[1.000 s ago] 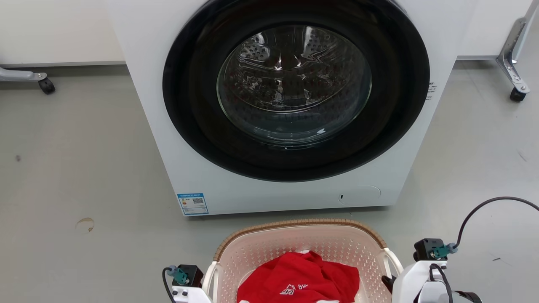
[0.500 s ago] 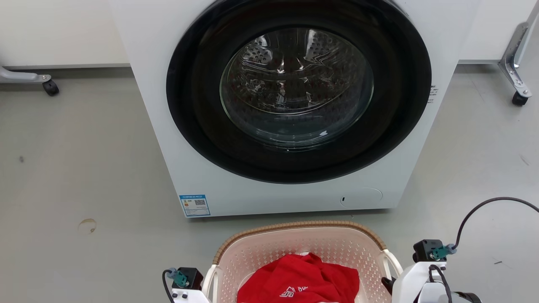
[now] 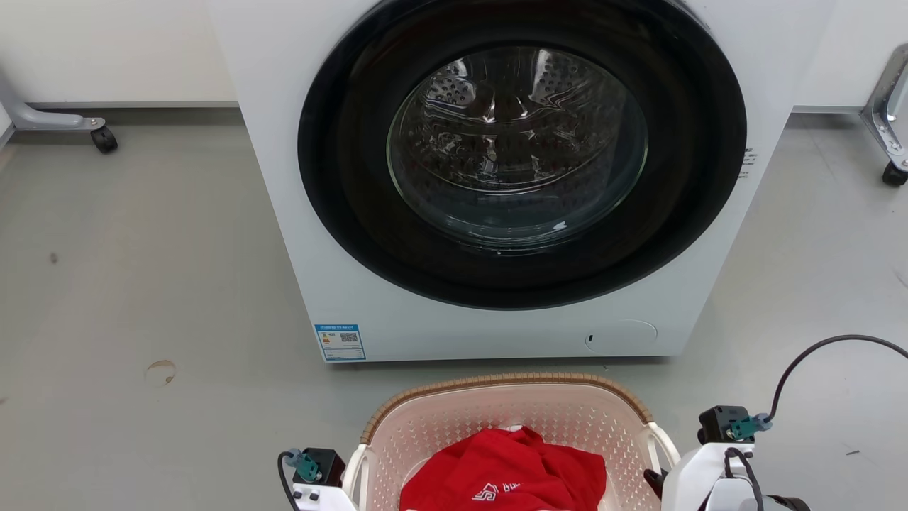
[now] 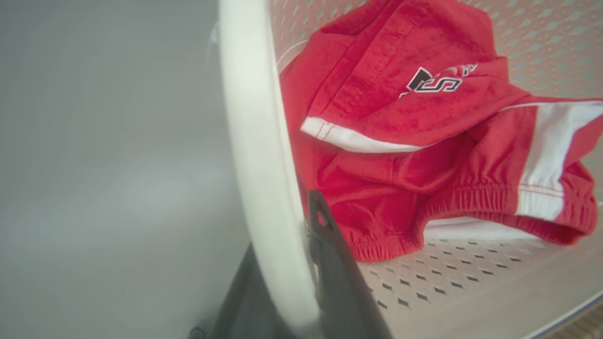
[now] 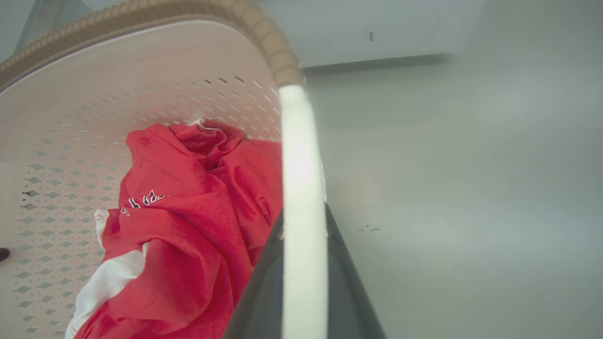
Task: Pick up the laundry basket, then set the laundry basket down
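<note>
Grey floor (image 3: 142, 284) spreads across the room, and on it, or just above it (I cannot tell which), the laundry basket (image 3: 461, 426) sits at the bottom of my head view, just in front of the washing machine (image 3: 340, 270).

The basket is pale pinkish-white plastic pierced with small diamond holes, with a brown woven-look rim (image 3: 507, 378). A crumpled red garment (image 3: 504, 475) with white trim and a printed logo lies inside.

The head view shows only my wrists at the basket's two sides. The grips themselves show in the wrist views. My left end effector (image 4: 282, 226) is pinched on the basket's left handle (image 4: 254, 141), with one dark finger on the inner side by the garment's elastic hem and the other on the outer side over the floor. My right end effector (image 5: 304, 214) is pinched on the right handle (image 5: 301, 165) in the same way, with the white bar running up between its fingers to the woven rim. Both arms are low and reach inward from either flank.

Farther out, the head view shows the machine's closed round door (image 3: 518, 142), a blue sticker (image 3: 340, 342) on its lower front, a black cable (image 3: 816, 351) looping from my right wrist, and caster wheels at far left (image 3: 104, 140) and far right (image 3: 894, 174).
</note>
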{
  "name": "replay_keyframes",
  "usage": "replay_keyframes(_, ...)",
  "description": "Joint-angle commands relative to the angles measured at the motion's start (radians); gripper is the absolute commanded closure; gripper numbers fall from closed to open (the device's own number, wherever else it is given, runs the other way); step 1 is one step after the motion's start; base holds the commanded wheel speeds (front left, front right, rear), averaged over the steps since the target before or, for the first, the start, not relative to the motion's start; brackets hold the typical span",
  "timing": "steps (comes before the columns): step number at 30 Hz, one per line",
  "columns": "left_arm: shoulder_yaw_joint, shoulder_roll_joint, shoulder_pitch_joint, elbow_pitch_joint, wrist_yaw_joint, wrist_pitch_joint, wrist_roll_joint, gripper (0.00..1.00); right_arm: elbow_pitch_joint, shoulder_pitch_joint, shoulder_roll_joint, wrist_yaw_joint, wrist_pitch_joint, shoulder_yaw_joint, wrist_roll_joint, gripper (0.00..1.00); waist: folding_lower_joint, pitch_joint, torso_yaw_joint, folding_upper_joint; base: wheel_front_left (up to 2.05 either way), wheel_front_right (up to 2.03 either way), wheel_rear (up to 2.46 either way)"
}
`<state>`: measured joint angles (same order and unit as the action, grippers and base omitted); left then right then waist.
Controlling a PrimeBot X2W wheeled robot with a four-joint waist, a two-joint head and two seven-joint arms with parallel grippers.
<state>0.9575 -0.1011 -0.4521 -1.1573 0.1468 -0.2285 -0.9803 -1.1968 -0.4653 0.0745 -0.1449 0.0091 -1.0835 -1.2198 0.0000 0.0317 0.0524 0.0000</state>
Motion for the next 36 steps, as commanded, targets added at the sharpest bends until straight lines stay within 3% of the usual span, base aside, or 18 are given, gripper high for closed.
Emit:
replay_keyframes(1,-0.019,-0.144,-0.029,-0.057,-0.016,0.0,0.0,1.0,-0.051,-0.029,-0.13,0.014,-0.021,0.004,-0.008,1.0,0.0,0.0,0.001,0.0,0.0,0.0,0.0)
replay_keyframes(36,0.047,-0.154,-0.035,-0.062,-0.016,0.02,-0.072,1.0,-0.049,-0.045,-0.131,0.014,-0.014,-0.033,-0.038,1.0,0.0,-0.003,-0.009,0.0,0.0,0.0,0.0)
